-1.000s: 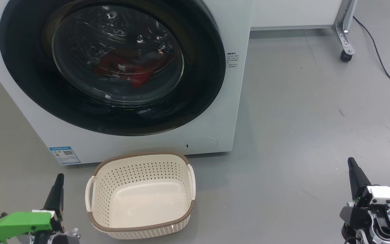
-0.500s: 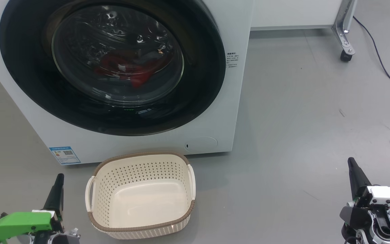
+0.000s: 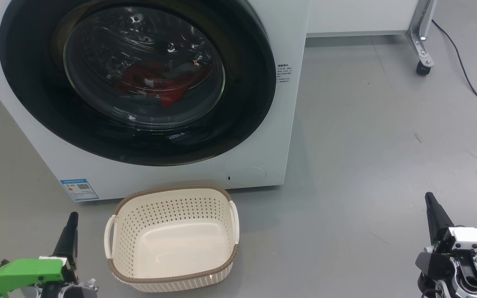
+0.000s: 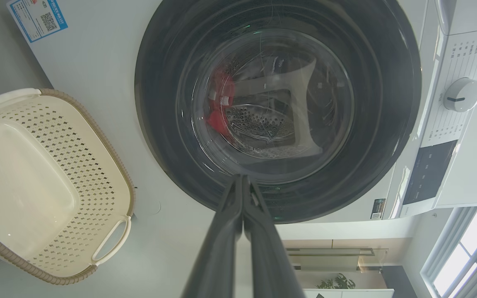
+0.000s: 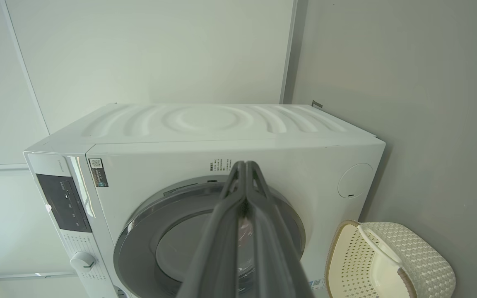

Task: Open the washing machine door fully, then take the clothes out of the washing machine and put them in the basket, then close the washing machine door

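Observation:
The white washing machine [image 3: 292, 41] fills the upper left of the head view. Its door [image 3: 27, 82] is closed, with a black rim and a glass bowl. Red clothes [image 3: 155, 82] lie inside the drum, seen through the glass. In front of the machine, on the floor, stands the cream basket [image 3: 234, 223], with nothing in it. My left gripper [image 3: 72, 217] is shut at the lower left, just left of the basket. My right gripper [image 3: 430, 198] is shut at the lower right, far from the machine. In the left wrist view the shut left gripper [image 4: 242, 178] points at the door [image 4: 387, 82] and the clothes [image 4: 220, 99].
A white frame on a metal leg with a caster [image 3: 422, 62] stands at the upper right, and a black cable [image 3: 470, 82] runs across the grey floor there. The machine's control dial [image 4: 463, 94] sits above the door. Open floor lies between basket and right gripper.

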Robot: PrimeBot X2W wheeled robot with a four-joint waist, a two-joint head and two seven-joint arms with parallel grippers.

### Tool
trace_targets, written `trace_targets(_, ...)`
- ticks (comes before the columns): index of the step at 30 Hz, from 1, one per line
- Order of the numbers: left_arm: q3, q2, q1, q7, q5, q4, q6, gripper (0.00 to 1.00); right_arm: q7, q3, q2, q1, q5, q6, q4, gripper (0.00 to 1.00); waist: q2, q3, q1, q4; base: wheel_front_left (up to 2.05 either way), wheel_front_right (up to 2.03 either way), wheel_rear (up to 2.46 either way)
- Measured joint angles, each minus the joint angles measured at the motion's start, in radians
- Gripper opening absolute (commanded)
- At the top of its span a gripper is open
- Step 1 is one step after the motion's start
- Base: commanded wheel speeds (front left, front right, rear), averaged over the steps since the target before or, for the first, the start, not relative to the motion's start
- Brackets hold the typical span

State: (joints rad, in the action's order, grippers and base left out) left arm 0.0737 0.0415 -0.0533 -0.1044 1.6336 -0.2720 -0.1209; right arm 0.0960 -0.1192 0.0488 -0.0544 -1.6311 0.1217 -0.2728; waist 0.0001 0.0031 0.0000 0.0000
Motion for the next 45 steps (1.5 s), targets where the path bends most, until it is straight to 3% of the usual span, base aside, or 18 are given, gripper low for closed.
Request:
trace_targets(44,0.001,0.000,0.000,0.000,-0.001,0.000,0.000,0.00,0.000,-0.001,-0.001,0.000,0.005,0.000,0.000,0.00,0.0000,0.000,0.0000,0.000,0.00,0.00,0.00)
trace_targets(45,0.000,-0.001,0.001,0.000,-0.001,-0.003,0.001,1.00,0.000,-0.001,-0.001,0.001,0.005,-0.001,-0.003,1.00,0.0000,0.000,0.0000,0.000,0.00,0.00,0.00)
